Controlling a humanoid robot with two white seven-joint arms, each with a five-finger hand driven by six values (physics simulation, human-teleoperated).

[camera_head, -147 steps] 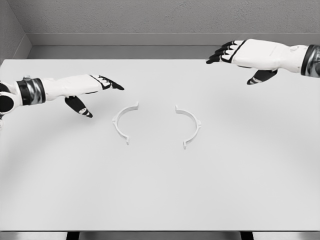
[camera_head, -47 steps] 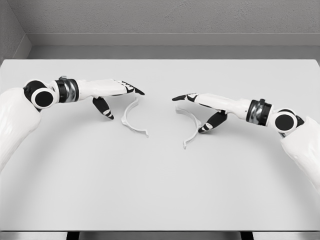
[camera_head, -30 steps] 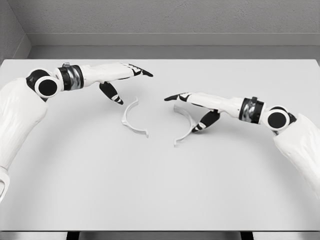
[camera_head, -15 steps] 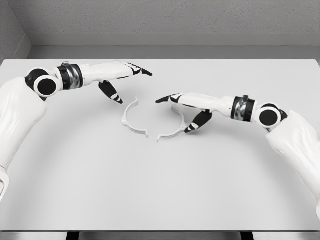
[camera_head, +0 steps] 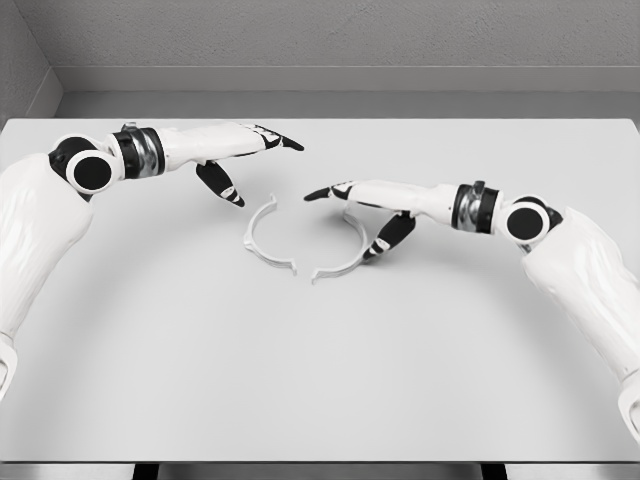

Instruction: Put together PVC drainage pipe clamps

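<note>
Table [camera_head: 320, 380] is a plain white slab, and both white half-ring plastic clamp pieces sit flat near its middle. Left half-ring clamp piece [camera_head: 258, 243] curves open toward the right, and the right half-ring clamp piece [camera_head: 345, 262] curves open toward the left, so the two nearly form a circle, with their lower ends almost touching and the upper ends still apart. Robot's left hand [camera_head: 235, 150] hovers just above and left of its piece, fingers stretched out loose, holding nothing. Right hand [camera_head: 365, 205] lies over the right piece with fingers extended and thumb [camera_head: 385, 235] down beside the arc, pressing rather than gripping it.
</note>
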